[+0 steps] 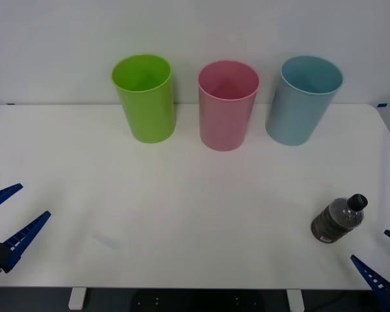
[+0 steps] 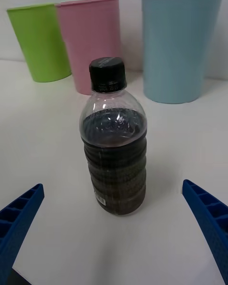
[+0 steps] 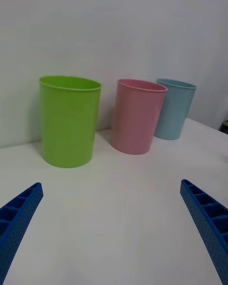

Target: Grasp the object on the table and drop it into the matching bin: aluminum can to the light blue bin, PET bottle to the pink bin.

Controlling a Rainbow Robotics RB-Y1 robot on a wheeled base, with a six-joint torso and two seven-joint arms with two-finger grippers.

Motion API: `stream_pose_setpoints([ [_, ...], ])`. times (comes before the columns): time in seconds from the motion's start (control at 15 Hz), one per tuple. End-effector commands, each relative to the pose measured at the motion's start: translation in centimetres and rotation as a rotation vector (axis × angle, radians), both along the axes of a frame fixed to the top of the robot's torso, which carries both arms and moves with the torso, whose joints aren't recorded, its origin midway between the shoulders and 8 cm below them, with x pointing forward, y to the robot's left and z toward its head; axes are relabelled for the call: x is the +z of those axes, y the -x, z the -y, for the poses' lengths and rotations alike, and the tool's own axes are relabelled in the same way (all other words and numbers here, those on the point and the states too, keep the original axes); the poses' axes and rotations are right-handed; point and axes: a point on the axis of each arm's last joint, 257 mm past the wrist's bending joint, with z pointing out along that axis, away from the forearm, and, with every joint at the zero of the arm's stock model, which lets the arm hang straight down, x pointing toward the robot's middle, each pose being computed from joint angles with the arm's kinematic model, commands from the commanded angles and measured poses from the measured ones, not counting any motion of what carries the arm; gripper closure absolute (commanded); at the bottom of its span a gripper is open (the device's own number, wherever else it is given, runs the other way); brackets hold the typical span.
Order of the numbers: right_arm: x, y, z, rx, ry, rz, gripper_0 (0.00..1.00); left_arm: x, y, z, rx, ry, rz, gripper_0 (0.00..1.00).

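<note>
Bright even light, soft faint shadows, sharp focus, no glare

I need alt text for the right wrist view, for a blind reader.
A small clear plastic bottle of dark brown liquid stands upright on the white table between the open right hand; green, pink and light blue bins stand behind.

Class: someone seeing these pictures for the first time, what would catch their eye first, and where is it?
Three bright bins in a row at the table's far edge: lime green bin, pink bin, light blue bin. Then the PET bottle standing near the front right corner, just ahead of the open right pincer.
</note>
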Motion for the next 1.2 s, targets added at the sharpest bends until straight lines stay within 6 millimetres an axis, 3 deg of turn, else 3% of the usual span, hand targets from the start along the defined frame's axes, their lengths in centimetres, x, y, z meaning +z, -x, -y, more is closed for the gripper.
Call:
stream_pose_setpoints([
  [0.07,-1.0,-1.0,-0.4,0.002,-0.019,-0.007,0.00,0.0,0.0,0.0,0.000,0.000,0.000,0.00],
  [0.6,-2.3,-4.7,-2.1,0.011,-0.059,0.002,0.00,0.0,0.0,0.0,0.000,0.000,0.000,0.00],
  [1.2,-2.3,-7.8,-4.1,-0.021,-0.069,0.033,0.00,0.0,0.0,0.0,0.000,0.000,0.000,0.00],
])
